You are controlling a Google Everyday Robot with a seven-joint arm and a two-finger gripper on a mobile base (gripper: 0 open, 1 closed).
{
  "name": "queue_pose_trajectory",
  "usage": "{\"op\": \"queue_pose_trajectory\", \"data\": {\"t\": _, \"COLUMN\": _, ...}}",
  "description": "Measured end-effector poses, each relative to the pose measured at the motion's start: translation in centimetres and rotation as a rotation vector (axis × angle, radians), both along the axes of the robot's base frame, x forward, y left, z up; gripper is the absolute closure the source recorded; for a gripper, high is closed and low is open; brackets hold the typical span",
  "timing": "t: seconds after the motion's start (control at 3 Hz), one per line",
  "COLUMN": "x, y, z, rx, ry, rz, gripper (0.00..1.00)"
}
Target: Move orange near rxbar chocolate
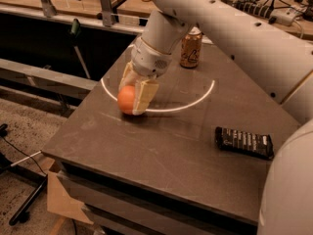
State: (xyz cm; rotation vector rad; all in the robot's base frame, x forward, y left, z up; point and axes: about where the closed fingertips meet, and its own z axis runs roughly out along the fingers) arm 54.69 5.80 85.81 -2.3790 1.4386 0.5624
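The orange rests on the dark table, left of centre, on the white arc marking. My gripper comes down on it from above. One cream finger covers its right side, the other sits behind it, and both close against the fruit. The rxbar chocolate, a flat black wrapper with white lettering, lies at the right of the table, well apart from the orange.
A gold-brown drink can stands at the back of the table behind my arm. The table's left and front edges drop off to the floor. A railing and a cluttered bench run behind the table.
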Motion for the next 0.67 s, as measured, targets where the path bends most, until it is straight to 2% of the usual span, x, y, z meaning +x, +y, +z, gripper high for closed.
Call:
{"op": "queue_pose_trajectory", "data": {"t": 0.33, "x": 2.0, "y": -2.5, "z": 2.7, "rx": -0.023, "ry": -0.075, "rz": -0.075, "gripper": 0.93}}
{"op": "queue_pose_trajectory", "data": {"t": 0.67, "x": 3.8, "y": -7.2, "z": 7.2, "rx": -0.087, "ry": -0.192, "rz": -0.170, "gripper": 1.00}}
